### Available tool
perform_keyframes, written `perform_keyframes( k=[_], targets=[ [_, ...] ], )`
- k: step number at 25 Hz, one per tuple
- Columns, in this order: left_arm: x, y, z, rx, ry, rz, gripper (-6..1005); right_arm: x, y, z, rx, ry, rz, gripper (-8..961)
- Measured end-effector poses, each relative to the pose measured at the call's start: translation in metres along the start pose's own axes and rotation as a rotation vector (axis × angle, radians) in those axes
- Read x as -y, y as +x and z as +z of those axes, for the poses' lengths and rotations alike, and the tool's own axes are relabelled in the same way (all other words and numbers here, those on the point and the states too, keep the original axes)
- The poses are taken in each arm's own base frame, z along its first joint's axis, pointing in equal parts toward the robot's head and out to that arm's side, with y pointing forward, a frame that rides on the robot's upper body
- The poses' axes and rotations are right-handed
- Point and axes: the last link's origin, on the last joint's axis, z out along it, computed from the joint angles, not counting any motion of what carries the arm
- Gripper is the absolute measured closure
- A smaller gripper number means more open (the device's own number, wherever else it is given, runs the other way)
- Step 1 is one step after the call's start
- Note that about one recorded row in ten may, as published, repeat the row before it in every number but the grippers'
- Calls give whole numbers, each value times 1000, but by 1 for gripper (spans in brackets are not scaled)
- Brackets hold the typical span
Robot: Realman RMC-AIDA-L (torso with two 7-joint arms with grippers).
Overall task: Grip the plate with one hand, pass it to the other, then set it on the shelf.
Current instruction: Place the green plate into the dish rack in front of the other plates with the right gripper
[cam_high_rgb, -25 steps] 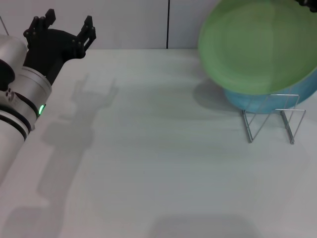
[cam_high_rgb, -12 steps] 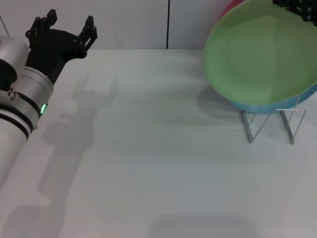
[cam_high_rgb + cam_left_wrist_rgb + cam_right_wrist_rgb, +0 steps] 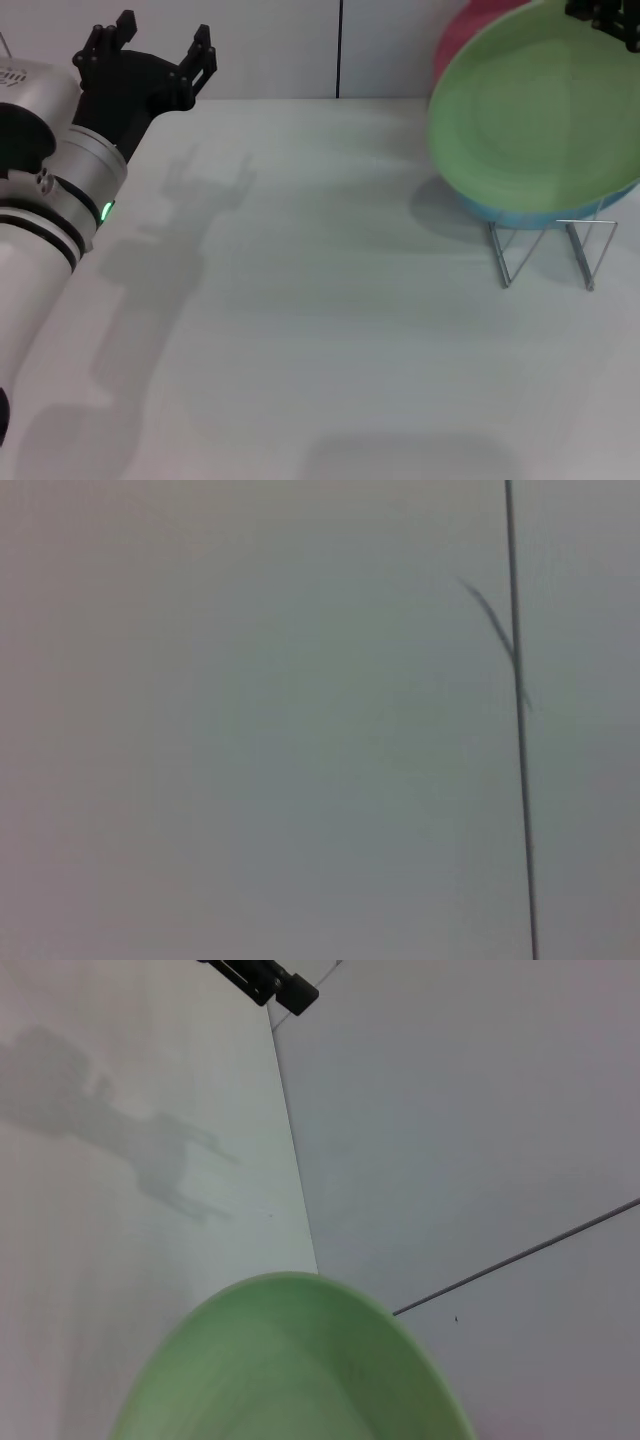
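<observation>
The light green plate [image 3: 535,105] hangs tilted at the far right, above the wire shelf [image 3: 547,245], its lower rim close over the rack's rods. My right gripper [image 3: 606,16] shows only as black parts at the plate's upper rim and is shut on it. The plate's rim also shows low in the right wrist view [image 3: 290,1370]. My left gripper [image 3: 158,48] is open and empty at the far left, held above the table near the back wall, well apart from the plate. It also shows far off in the right wrist view [image 3: 262,978].
A sky-blue plate [image 3: 500,212] stands in the shelf right behind the green one. A pink plate [image 3: 468,28] peeks out behind both. The white table [image 3: 320,330] spreads between the two arms. The left wrist view shows only the wall with a dark seam [image 3: 518,720].
The green plate has moved right and a little down towards the shelf, uncovering the pink plate behind it. My left arm has shifted slightly right, still open.
</observation>
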Motion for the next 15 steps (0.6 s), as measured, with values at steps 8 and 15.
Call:
perform_keyframes(
  k=[8,15],
  targets=[
    [-4,-1,0,2,-11,-21,206,-4,2,-1,-8,-11,-22,881],
    [-6,-1,0,4,-18,-21,206,-7,7,0,-35,-22,-37,879]
  ],
)
